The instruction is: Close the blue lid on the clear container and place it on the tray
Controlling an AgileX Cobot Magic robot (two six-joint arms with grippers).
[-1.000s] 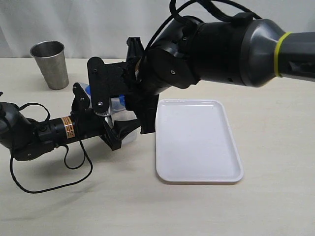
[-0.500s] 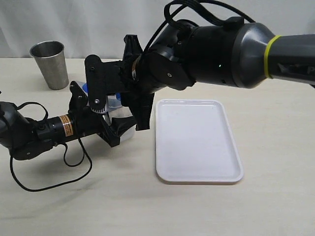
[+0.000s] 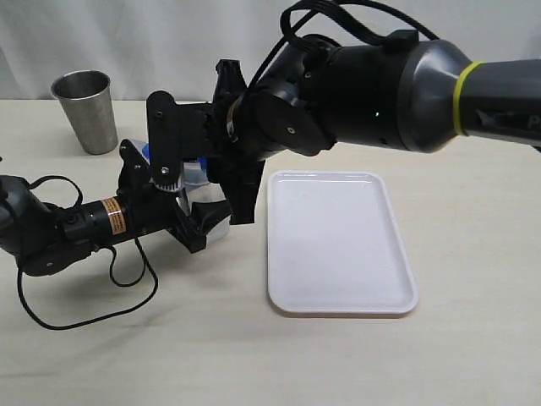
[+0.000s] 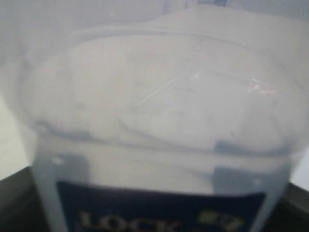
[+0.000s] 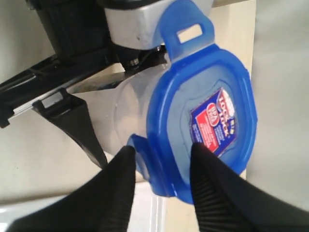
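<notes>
My right claw (image 5: pixel 161 150) has its two fingers apart over the rim of the blue lid (image 5: pixel 203 111). I cannot tell if they squeeze it. The lid sits on the clear container (image 5: pixel 130 101). My left claw (image 3: pixel 199 211) pinches that, near the tray (image 3: pixel 338 254). Both claws just slid a little away from the tray, so I think I am snapping flaps. One flap (image 5: pixel 186 29) sticks out. My left camera shows mostly the container's cloudy plastic. My arm hides most of the container.
</notes>
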